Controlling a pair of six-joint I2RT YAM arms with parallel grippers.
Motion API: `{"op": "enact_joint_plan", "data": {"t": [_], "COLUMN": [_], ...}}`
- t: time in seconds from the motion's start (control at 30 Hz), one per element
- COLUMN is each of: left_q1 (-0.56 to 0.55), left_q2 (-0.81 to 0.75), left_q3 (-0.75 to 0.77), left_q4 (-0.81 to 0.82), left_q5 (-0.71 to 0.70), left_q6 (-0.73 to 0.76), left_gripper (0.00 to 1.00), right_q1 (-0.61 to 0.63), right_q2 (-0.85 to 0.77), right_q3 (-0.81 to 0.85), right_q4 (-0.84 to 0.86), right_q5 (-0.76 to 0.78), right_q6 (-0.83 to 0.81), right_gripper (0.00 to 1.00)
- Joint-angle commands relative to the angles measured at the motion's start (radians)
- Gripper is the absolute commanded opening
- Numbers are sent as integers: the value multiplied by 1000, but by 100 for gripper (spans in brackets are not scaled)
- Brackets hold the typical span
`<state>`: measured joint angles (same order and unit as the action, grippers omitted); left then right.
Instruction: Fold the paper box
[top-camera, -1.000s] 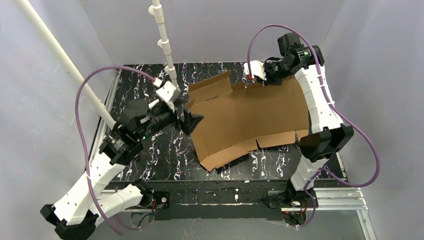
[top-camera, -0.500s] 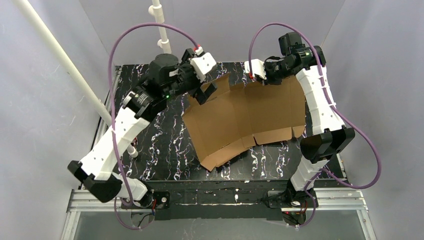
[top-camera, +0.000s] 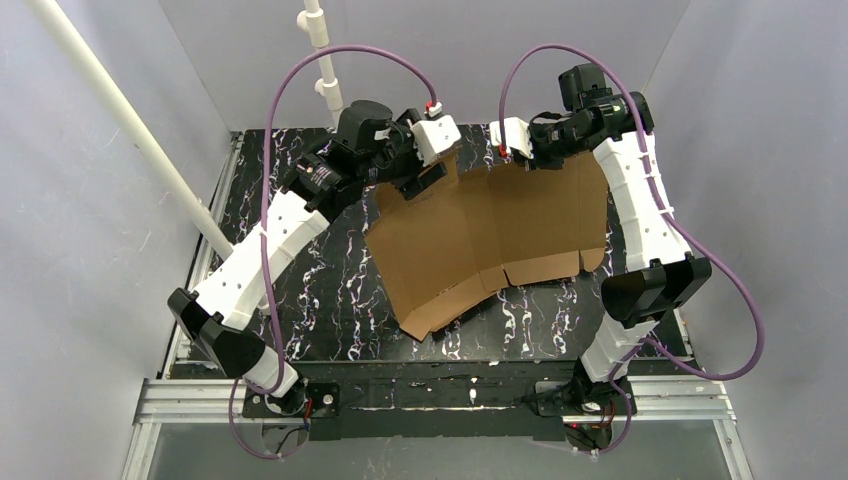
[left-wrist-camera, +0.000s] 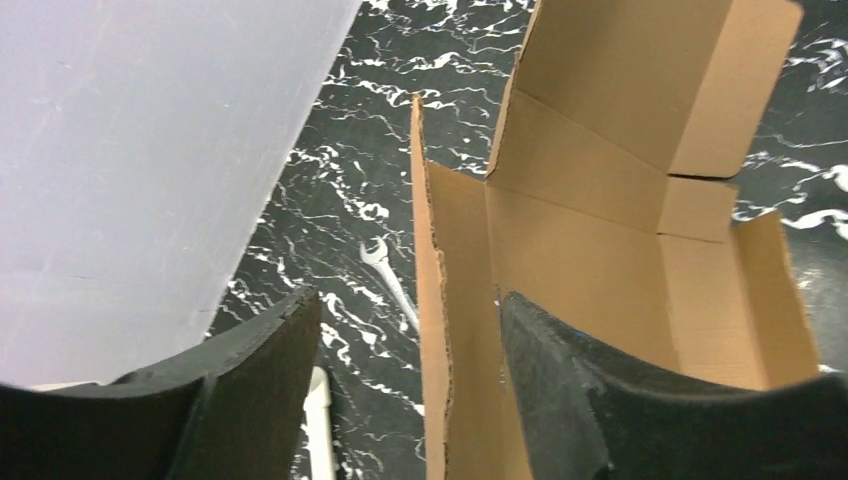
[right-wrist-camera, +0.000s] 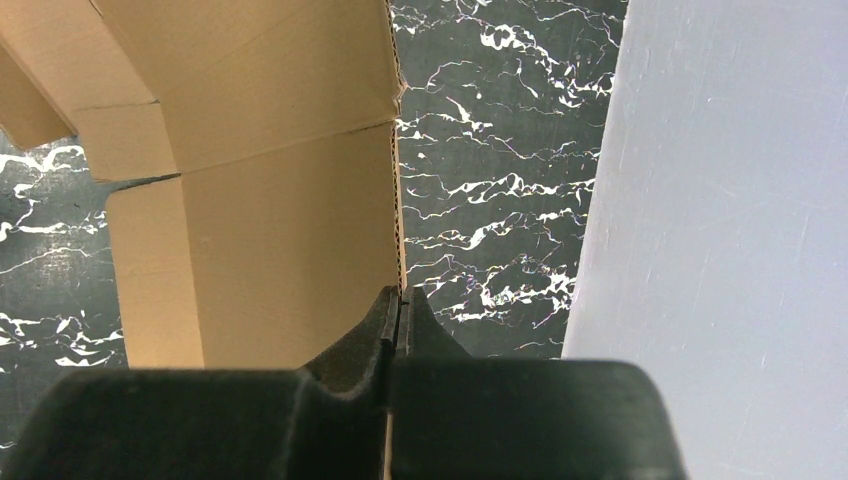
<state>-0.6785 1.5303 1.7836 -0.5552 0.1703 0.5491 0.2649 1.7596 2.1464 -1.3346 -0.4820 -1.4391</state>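
Observation:
The paper box (top-camera: 490, 235) is an unfolded brown cardboard sheet, its far edge lifted off the black marbled table and its near left corner resting on it. My right gripper (top-camera: 532, 160) is shut on the sheet's far edge and holds it up; in the right wrist view the jaws pinch the cardboard edge (right-wrist-camera: 401, 240). My left gripper (top-camera: 425, 178) is open at the far left flap. In the left wrist view the flap's edge (left-wrist-camera: 432, 300) stands between the two black fingers (left-wrist-camera: 560, 380), and the gripper (left-wrist-camera: 405, 390) is not closed on it.
A white pole (top-camera: 325, 60) stands at the back left and a slanted white pole (top-camera: 130, 130) crosses the left side. Grey walls enclose the table on three sides. The table's front edge has a metal rail (top-camera: 440, 390).
My left arm has swung from the table's left side up and right to the box's far left flap, jaws open around its edge. The right gripper has kept its hold; the sheet shifted slightly.

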Motion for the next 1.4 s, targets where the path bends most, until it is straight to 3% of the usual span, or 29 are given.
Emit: {"op": "enact_joint_plan", "data": {"t": [0.0, 0.27, 0.43, 0.67, 0.8, 0.9, 1.13, 1.27, 1.37], "left_q1": [-16, -36, -37, -34, -33, -33, -33, -32, -33], "left_q2": [-5, -1, -6, -35, -73, -116, -218, -236, -241], "left_q3": [20, 17, 50, 74, 46, -7, -107, -104, -104], "left_q4": [-7, -33, -54, -67, -69, -41, 52, 69, 78], "left_q5": [-66, -113, -148, -243, -287, -281, -282, -298, -316], "left_q6": [55, 64, -57, -284, -365, -373, -311, -360, -435], "left_gripper": [55, 0, 0, 0, 0, 0, 0, 0, 0], "right_q1": [3, 2, 2, -43, -168, -287, -426, -454, -463], "right_q2": [-48, -49, -59, -109, -181, -249, -399, -508, -608], "right_q3": [5, 4, -14, -53, -150, -275, -724, -1094, -1354], "right_q4": [27, 38, 91, 272, 362, 453, 858, 1340, 1643], "right_q5": [-38, -52, -50, -111, -308, -483, -560, -564, -422], "right_q6": [17, 41, 125, 492, 657, 752, 1073, 1499, 1781], "right_gripper": [1, 1, 1, 64, 87, 93, 97, 98, 98]}}
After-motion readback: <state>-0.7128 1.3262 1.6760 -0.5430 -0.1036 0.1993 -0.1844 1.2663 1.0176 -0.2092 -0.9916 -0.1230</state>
